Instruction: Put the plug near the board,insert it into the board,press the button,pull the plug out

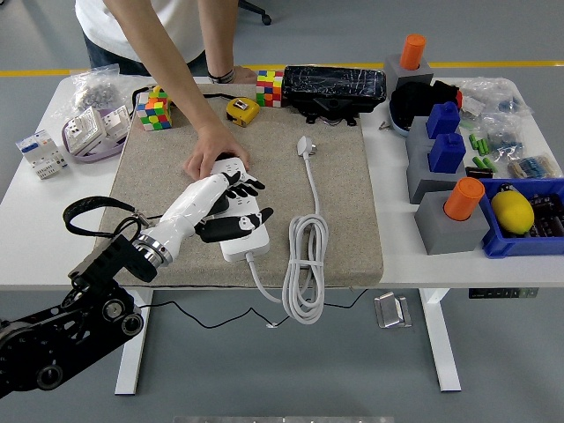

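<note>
Left hand (231, 204) lies over the white power strip (240, 211) on the beige mat (344, 211), fingers spread and loose, holding nothing; fingertips sit over the strip's mid sockets, thumb stretched across its near half. Strip's long axis runs near-to-far, tilted slightly left at the far end, its own cord leaving the near end. A person's hand (216, 152) presses flat on the far end of the strip, pinning it.

The white plug (306, 145) is not in the hand: it lies on the mat to the right and farther away than the fingers, well apart from them, prongs end pointing away from the robot. Its cable (305, 256) runs back toward the near edge into a loose coil just right of the strip. Left hand is the nearer one, right hand not in view, so likely reach stays at the strip.

No brand or writing readable on strip, plug or nearby boxes; print on the yellow tape measure (241, 110) too small to read
</note>
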You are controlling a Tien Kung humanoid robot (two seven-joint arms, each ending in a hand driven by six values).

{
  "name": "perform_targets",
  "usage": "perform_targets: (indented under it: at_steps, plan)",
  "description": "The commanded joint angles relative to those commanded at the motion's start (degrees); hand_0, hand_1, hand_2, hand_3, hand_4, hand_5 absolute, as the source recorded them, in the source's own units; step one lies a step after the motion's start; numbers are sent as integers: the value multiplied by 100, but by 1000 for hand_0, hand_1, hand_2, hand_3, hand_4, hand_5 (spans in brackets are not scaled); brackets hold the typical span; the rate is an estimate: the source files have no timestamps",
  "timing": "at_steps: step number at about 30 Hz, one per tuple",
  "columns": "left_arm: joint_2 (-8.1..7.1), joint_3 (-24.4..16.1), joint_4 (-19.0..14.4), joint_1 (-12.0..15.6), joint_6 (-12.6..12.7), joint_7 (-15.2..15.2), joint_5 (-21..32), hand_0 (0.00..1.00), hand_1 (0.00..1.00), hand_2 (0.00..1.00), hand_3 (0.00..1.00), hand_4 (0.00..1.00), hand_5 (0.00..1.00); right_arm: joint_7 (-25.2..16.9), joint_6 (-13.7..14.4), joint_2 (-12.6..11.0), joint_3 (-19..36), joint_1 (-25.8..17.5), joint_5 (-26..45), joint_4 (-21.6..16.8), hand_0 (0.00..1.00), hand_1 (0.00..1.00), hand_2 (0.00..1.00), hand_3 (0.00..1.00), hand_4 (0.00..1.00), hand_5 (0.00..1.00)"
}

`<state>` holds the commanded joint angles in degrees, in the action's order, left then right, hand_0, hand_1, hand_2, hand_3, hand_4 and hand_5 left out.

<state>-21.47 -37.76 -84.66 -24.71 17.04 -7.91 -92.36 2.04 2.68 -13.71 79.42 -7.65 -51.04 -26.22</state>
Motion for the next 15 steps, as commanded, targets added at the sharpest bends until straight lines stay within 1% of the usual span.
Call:
perform_targets:
  at_steps: [2, 3, 4, 7, 9, 10, 15]
  plan:
    - [-36, -61, -192, 14, -354, -286, -179, 229, 264, 333, 649, 763, 328, 2, -1, 1, -2, -2, 2, 3, 611, 678, 650, 564, 972, 582]
    - [-49, -75, -249, 16, -490, -407, -236, 229, 264, 333, 649, 763, 328, 3, -1, 1, -5, -4, 2, 4, 611, 678, 650, 564, 972, 582]
    - [-60, -86, -294, 16, -591, -498, -284, 93, 84, 159, 713, 697, 111, 4, -2, 2, -9, -5, 4, 7, 611, 678, 650, 564, 972, 582]
    - [-96, -111, -407, 9, -1045, -969, -432, 93, 84, 159, 713, 697, 111, 6, -4, 0, -28, -1, 9, 16, 611, 678, 650, 564, 972, 582]
    - [-117, -119, -437, 6, -1298, -1237, -466, 93, 84, 159, 713, 697, 111, 5, -5, -7, -45, 6, 11, 16, 611, 678, 650, 564, 972, 582]
    - [-125, -118, -440, 4, -1395, -1351, -479, 71, 73, 146, 828, 640, 44, 5, -5, -10, -50, 11, 13, 15, 611, 677, 648, 563, 972, 581]
    - [-155, -83, -438, 0, -1618, -1645, -511, 71, 73, 146, 828, 640, 44, 1, -5, -22, -60, 29, 17, 7, 611, 677, 648, 563, 972, 581]
